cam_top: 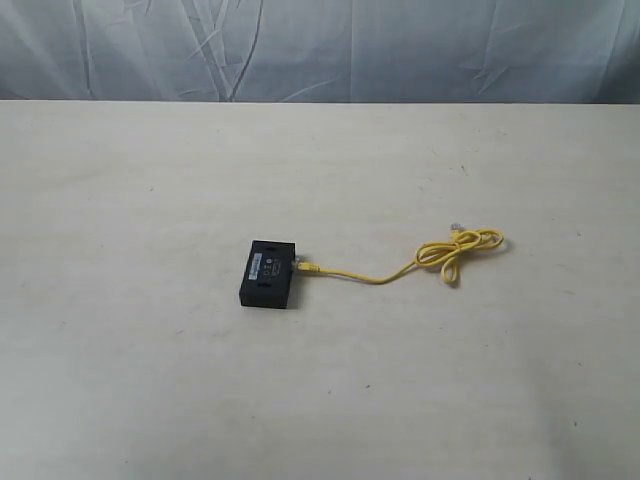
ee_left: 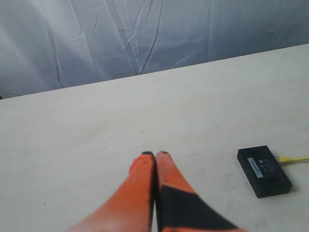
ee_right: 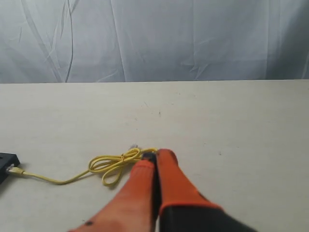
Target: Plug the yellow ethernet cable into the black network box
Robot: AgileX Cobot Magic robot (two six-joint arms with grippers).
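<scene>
— Where's the box?
— The box (cam_top: 270, 273) lies flat mid-counter (cam_top: 150, 380). One end of the cable (cam_top: 375, 277) meets its side; whether it sits fully in a port, I can't tell.
— And the rest of it?
— It trails off to a knot-like loop (cam_top: 462, 250), with the free plug (cam_top: 457, 226) on the counter just beside.
— Any writing?
— A white label (ee_left: 255, 160) and tiny marks on top, too small to read.
— The fingers?
— Left fingers (ee_left: 145, 169) are pressed together, holding nothing, apart from the box. Right fingers (ee_right: 169, 174) likewise, empty; the loop shows just past their tips.
</scene>
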